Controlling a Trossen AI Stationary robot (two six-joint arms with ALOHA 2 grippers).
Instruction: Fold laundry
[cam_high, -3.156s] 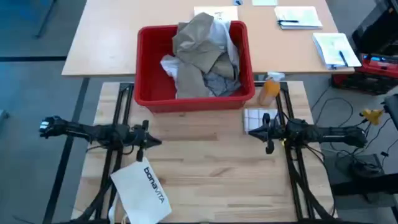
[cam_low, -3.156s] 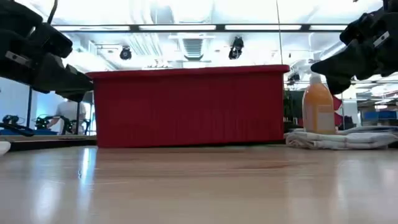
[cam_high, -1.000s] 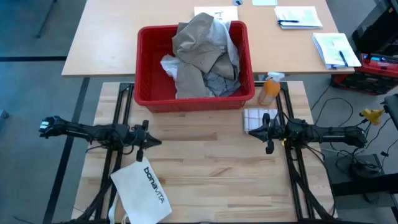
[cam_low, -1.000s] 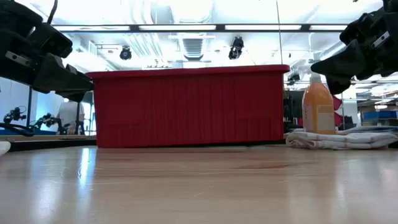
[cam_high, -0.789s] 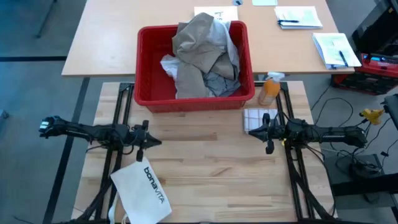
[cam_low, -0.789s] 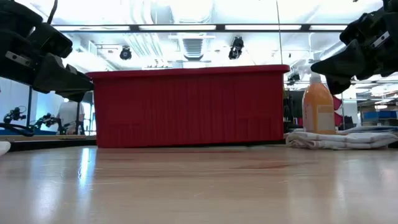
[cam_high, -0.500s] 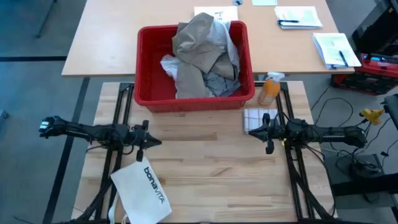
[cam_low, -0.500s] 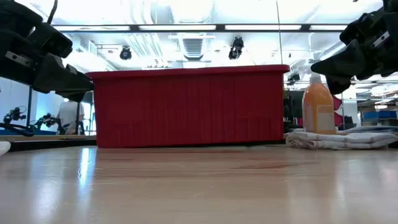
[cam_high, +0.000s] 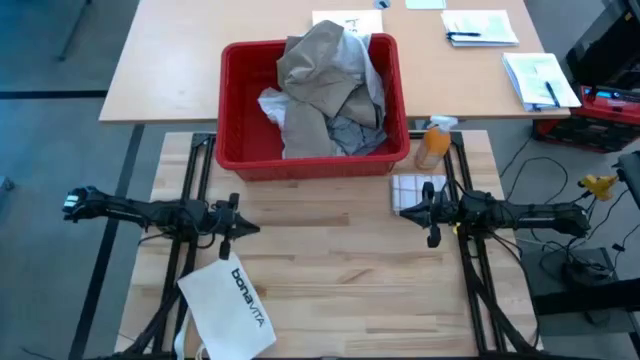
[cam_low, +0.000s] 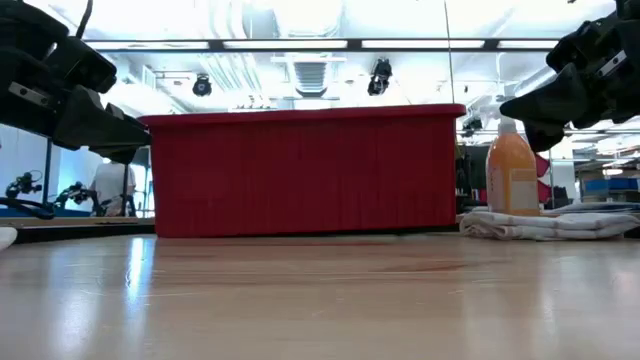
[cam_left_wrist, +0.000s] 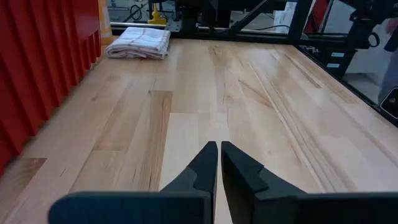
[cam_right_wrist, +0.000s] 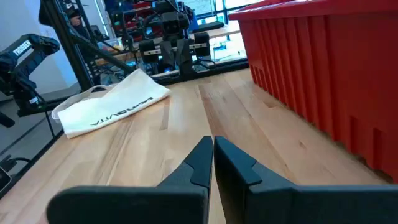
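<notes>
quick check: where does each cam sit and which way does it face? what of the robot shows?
High: overhead, straight down; both arms, red bin of laundry.
Low: table height, facing the bin; arms at the upper corners.
Left wrist: past the shut left gripper toward a folded cloth.
Right wrist: past the shut right gripper toward the bonavita bag.
All share the bin.

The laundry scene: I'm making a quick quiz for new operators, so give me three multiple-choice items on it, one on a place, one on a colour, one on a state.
1. Where is the laundry?
A. in the red bin
B. spread on the wooden table
C. in the white bag

2. What colour is the bottle beside the bin?
A. blue
B. orange
C. green

3. How are the left gripper's fingers?
A. wide open
B. shut on a shirt
C. shut, holding nothing

Answers:
1. A, the laundry is heaped inside the red bin.
2. B, the bottle is orange.
3. C, the left gripper has its fingers together over bare wood; the right gripper is likewise.
</notes>
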